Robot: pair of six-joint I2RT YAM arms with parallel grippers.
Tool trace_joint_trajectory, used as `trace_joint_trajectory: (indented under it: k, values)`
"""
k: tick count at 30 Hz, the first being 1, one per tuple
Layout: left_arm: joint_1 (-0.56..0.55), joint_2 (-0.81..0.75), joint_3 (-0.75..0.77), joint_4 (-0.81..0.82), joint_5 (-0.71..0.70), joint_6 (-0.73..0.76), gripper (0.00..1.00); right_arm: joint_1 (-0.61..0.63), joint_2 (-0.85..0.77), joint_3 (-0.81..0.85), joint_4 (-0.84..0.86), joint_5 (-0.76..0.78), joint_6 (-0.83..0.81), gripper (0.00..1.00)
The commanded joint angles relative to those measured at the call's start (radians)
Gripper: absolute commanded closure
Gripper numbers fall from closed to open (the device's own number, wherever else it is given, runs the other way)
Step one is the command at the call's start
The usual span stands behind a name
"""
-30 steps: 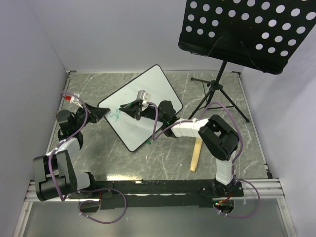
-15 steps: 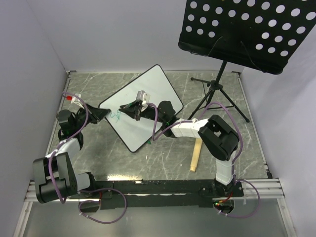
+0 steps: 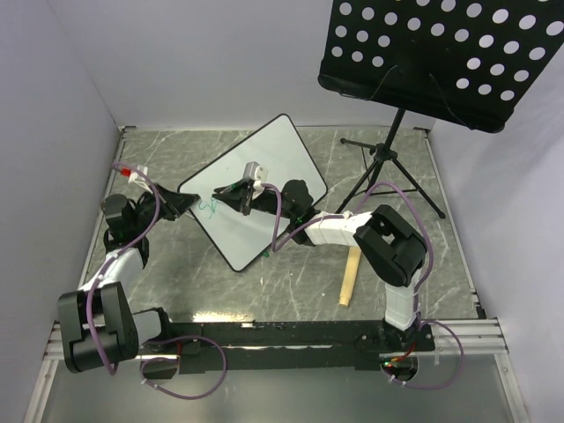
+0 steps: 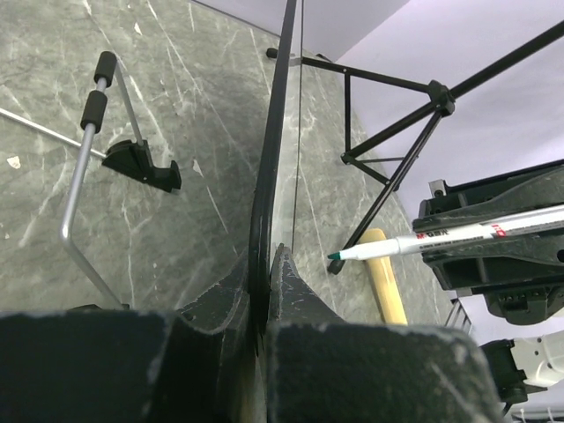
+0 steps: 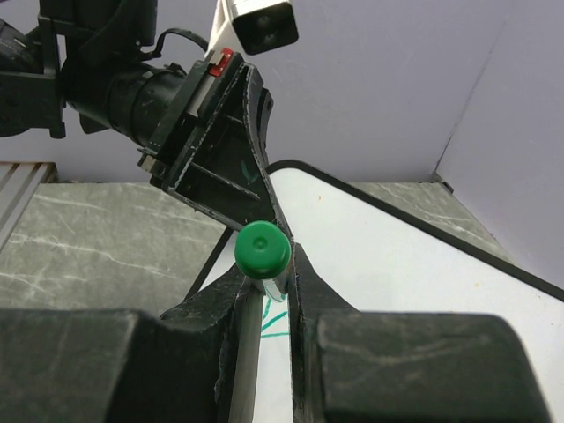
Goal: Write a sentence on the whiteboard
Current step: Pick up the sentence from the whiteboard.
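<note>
While the desk [image 3: 291, 282] carries a black music stand [image 3: 441, 53] at two o'clock, the whiteboard [image 3: 275, 148] sits askew near the centre, its nine o'clock corner pinched in the left claw [image 3: 182, 203]. The right claw [image 5: 269, 275] is clamped on a green-capped marker [image 5: 263, 248], its tip near the sentence [image 3: 208, 207], only a small teal scribble.

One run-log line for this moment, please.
left gripper: clamps whiteboard edge | right gripper: grips marker | sentence: few green strokes

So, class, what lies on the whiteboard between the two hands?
A short green scribble on the whiteboard, between the left hand clamping its edge and the right hand holding a pen; the top view shows it.
</note>
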Motion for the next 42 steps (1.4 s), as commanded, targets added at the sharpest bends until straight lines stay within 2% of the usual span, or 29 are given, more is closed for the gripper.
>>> trace_joint_trajectory:
  k: [1,10,16,28,42]
  values:
    - [-0.012,-0.02,0.018,-0.072,-0.042,0.268,0.99,-0.012,-0.052,0.016,0.048,-0.025,0.003,1.0]
    - [-0.018,-0.066,0.051,-0.18,-0.056,0.348,0.99,-0.014,-0.061,0.021,0.059,-0.032,0.022,1.0]
    - [-0.02,-0.052,0.034,-0.145,-0.053,0.31,0.99,-0.022,-0.058,0.031,0.033,-0.035,0.008,1.0]
    - [-0.037,-0.026,0.051,-0.174,-0.061,0.316,0.99,-0.018,0.008,0.111,-0.007,-0.035,-0.013,1.0]
    - [-0.037,-0.009,0.063,-0.184,-0.061,0.31,0.99,-0.058,-0.015,0.039,0.004,0.013,-0.041,1.0]
